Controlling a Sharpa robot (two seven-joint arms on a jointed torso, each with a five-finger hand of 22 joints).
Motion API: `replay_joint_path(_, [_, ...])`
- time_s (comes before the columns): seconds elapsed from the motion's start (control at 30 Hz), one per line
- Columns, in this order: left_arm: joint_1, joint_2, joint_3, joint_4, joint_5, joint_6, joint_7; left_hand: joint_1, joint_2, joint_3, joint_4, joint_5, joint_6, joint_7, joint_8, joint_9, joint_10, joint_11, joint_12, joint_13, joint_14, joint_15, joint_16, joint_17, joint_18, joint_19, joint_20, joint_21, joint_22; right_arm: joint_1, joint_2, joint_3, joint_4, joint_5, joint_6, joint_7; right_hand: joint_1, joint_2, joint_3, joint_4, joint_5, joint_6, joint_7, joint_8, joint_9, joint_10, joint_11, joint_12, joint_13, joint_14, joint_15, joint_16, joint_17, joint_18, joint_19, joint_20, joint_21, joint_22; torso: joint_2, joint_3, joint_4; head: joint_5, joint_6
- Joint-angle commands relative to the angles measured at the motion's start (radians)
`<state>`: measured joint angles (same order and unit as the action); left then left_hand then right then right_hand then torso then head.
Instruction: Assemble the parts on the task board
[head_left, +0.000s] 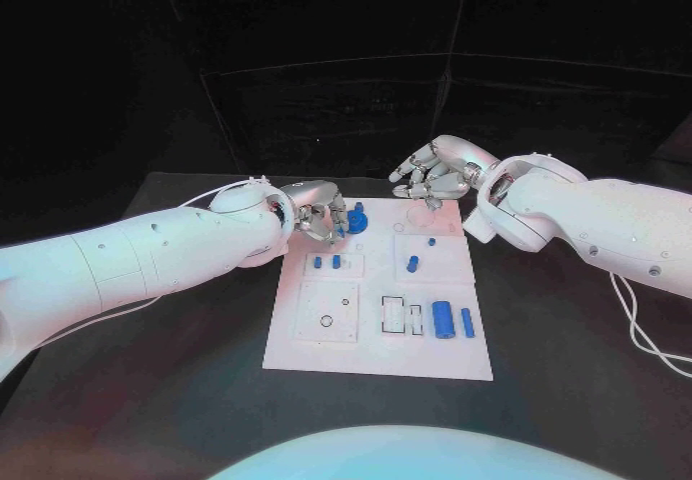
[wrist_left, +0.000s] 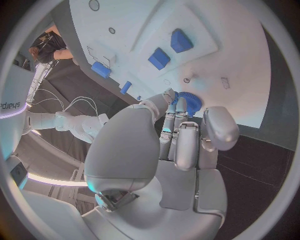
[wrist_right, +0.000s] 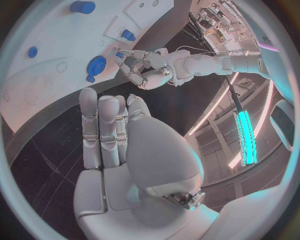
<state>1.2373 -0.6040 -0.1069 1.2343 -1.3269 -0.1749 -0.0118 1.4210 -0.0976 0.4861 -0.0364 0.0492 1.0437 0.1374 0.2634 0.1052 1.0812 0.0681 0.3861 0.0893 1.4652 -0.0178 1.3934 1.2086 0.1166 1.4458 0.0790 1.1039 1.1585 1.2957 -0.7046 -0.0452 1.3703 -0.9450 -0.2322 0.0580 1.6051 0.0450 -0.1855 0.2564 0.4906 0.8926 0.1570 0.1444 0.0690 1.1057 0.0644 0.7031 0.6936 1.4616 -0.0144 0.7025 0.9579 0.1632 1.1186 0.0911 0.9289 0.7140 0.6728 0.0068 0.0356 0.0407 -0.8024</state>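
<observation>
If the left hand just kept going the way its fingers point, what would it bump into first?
Probably the blue gear-like part on the task board. In the left wrist view the left hand points its fingertips straight at it, already at or very near its edge; whether they touch is unclear.

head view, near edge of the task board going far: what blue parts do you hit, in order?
Near to far on the task board: large blue cylinder with the thin blue pin beside it → pair of small blue pieces, about level with the blue peg → small blue dot → blue gear at the left hand.
</observation>
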Motion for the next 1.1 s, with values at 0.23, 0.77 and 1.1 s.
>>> replay_joint_path(0.23, [-0.002,-0.006,0.001,-0.018,0.017,0.054,-0.018,-0.014,-0.002,-0.001,-0.007,0.006,0.005,0.001,-0.006,-0.001,0.009,-0.002,-0.004,-0.002,0.034,0.0,0.001,-0.003,-0.016,0.008,0.0,0.006,0.002,0.0,-0.001,0.001,0.001,0.003,0.005,0.01,0.0,-0.008,0.009,0.003,0.005,0.008,0.001,-0.003,-0.001,-0.006,-0.002,-0.004,-0.001,0.011,-0.002,-0.004,0.0,0.002,-0.008,0.001,-0.003,0.0,0.001,0.0002,-0.0027,0.001,0.001])
replay_joint_path(0.77, [-0.005,-0.012,0.0,-0.029,0.017,0.081,-0.032,-0.018,-0.003,-0.001,-0.007,0.006,0.006,0.0,-0.008,-0.002,0.011,-0.002,-0.006,-0.002,0.033,0.0,-0.001,-0.008,-0.016,0.008,0.0,0.009,0.005,0.0,-0.002,0.001,0.001,0.003,0.005,0.01,0.0,-0.008,0.009,0.003,0.005,0.008,0.001,-0.003,-0.001,-0.006,-0.002,-0.004,-0.001,0.011,-0.002,-0.004,0.0,0.002,-0.008,0.001,-0.003,0.0,0.002,0.0005,-0.0027,0.001,-0.001])
replay_joint_path(1.1, [-0.006,-0.012,0.0,-0.018,0.034,0.096,-0.028,-0.02,-0.002,-0.001,-0.007,0.007,0.008,0.0,-0.009,-0.002,0.013,-0.002,-0.007,-0.002,0.032,0.0,-0.002,-0.012,-0.017,0.009,0.0,0.014,0.01,0.0,-0.001,0.001,0.001,0.003,0.006,0.01,0.0,-0.008,0.009,0.003,0.005,0.008,0.001,-0.003,-0.001,-0.006,-0.002,-0.004,-0.001,0.011,-0.002,-0.004,0.0,0.002,-0.008,0.001,-0.003,0.0,0.002,0.0004,-0.0018,0.002,-0.003])
